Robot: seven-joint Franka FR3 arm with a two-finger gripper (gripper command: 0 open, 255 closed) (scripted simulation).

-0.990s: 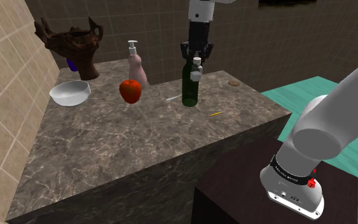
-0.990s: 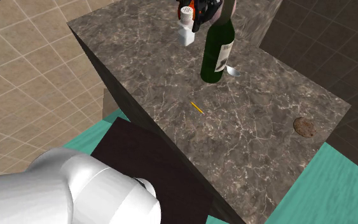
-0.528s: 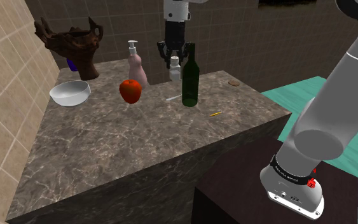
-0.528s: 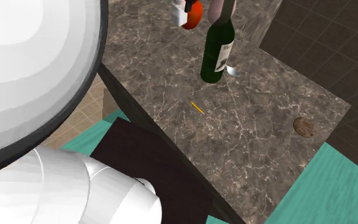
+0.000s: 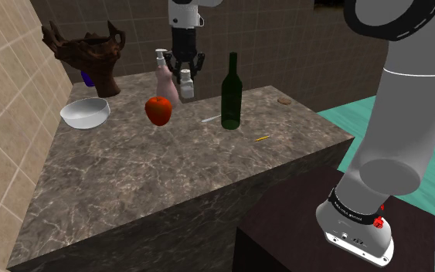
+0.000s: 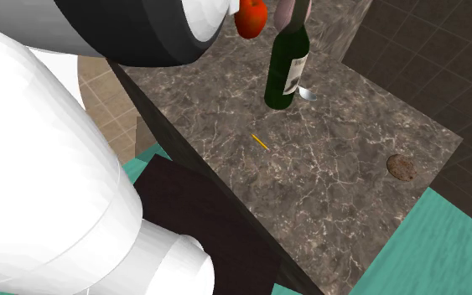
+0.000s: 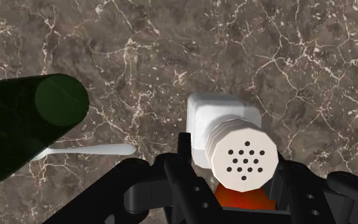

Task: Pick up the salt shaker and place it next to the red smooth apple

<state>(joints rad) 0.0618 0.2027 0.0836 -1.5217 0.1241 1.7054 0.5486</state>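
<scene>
My black gripper [image 5: 185, 68] hangs above the marble counter [image 5: 169, 178], shut on a white salt shaker [image 5: 185, 84] with a holed cap [image 7: 242, 156]. The fingers [image 7: 174, 170] clasp the shaker from both sides, just under its cap. The red apple [image 5: 158, 110] rests on the counter, a little to the shoulder view's left of the shaker and farther from the camera. In the wrist view a red patch of the apple [image 7: 244, 199] shows under the shaker, close to the fingers. The apple [image 6: 251, 17] also sits at the top of the second exterior view.
A dark green bottle [image 5: 231, 93] stands to the shoulder view's right of the shaker, a pink soap dispenser [image 5: 165, 83] just behind it. A white bowl [image 5: 84, 113], a wooden sculpture [image 5: 84, 52], a white spoon [image 7: 88, 151], a yellow stick [image 6: 260, 142] and a brown disc [image 6: 401, 168] share the counter.
The gripper has carried the salt shaker toward the shoulder view's left, from in front of the green bottle to beside the soap dispenser, near the apple. The arm now covers the second exterior view's left.
</scene>
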